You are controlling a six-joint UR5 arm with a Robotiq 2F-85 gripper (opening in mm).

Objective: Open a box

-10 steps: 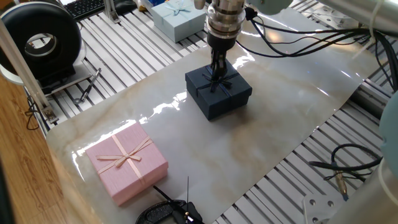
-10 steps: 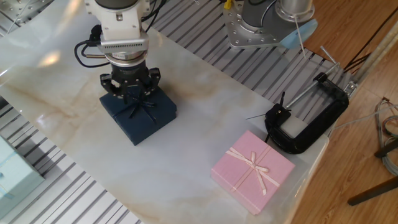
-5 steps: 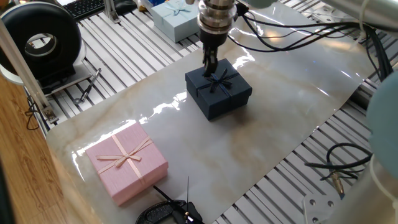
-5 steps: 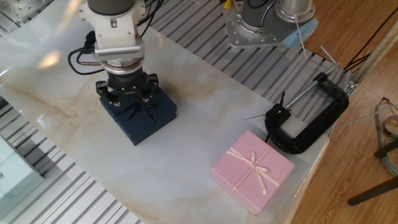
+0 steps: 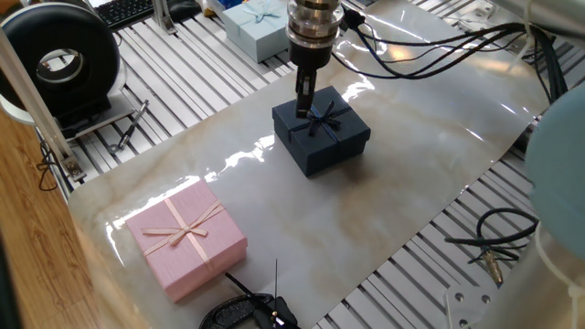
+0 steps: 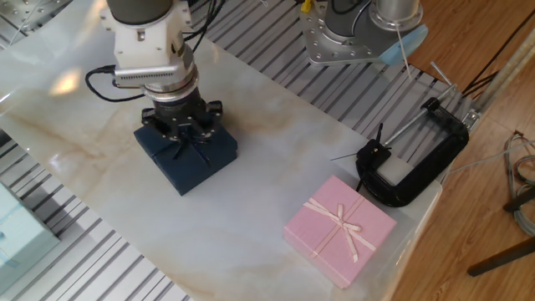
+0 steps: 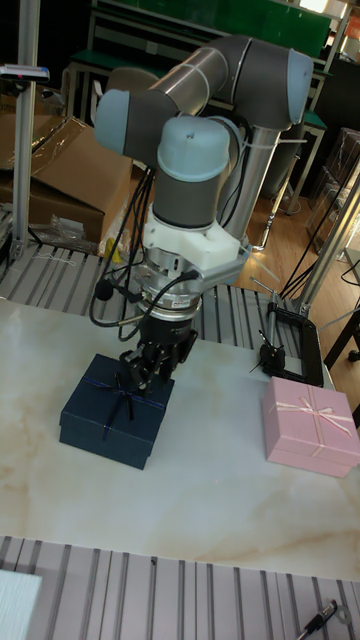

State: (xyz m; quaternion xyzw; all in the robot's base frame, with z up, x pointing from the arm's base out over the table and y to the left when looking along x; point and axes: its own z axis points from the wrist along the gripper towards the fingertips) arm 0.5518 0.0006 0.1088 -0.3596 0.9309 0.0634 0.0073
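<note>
The box – square, dark navy, lid on, matching bow on top – sits under the gripper, fingers narrow at the bow, gripping nothing I can see.

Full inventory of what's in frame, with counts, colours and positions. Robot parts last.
navy box: 1, dark navy with matching bow, lid on, mid-table under the gripper
pink box: 1, pink with pink bow, lid on, near a table corner
light blue box: 1, light blue with bow, off the marble sheet on the slatted surface
clamp: 1, black, at the table edge beside the pink box
keyboard: 1, black, far edge, partly cut off
table: 1, marble-look sheet over slatted metal
arm: 1, grey, reaching down over the navy box
gripper: 1, at the navy box's bow; open or shut cannot be told
</note>
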